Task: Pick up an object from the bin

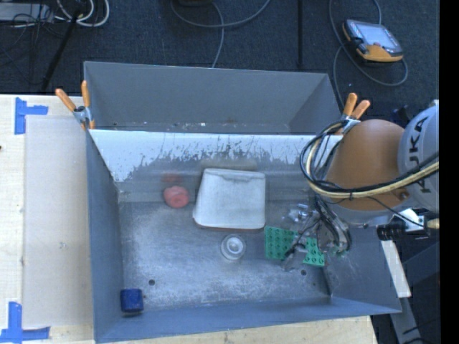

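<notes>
My gripper (297, 249) is low at the bin's right side, directly over a green studded building plate (275, 241) that lies flat on the floor. The gripper crosses the plate's middle, so green shows on both sides of it. A small clear round cup (232, 247) stands just left of the plate. A pale grey square lid or tray (230, 198) lies behind them, near the middle of the bin.
A pink round thing (176, 196) sits left of the grey lid near the back wall. A small blue block (131, 300) lies in the front left corner. The arm's orange cover and cables hang over the right rim.
</notes>
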Robot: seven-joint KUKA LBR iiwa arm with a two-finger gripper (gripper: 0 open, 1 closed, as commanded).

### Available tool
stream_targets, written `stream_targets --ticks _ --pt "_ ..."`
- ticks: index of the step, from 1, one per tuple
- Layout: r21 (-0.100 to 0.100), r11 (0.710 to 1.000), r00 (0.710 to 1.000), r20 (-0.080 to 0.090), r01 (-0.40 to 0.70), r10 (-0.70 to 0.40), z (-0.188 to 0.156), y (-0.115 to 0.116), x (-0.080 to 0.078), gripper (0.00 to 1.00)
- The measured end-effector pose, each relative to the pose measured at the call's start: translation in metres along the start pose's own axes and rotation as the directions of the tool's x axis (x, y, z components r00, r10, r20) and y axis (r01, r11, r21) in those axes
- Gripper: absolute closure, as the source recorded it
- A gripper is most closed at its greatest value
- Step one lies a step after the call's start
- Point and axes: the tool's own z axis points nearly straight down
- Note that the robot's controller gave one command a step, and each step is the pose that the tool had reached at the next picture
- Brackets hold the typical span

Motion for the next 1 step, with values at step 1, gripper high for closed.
stream_targets --ticks 1 --pt "-0.001 1.000 1.000 0.000 -0.002 0.002 -0.0913 0.0036 0.0169 1.00"
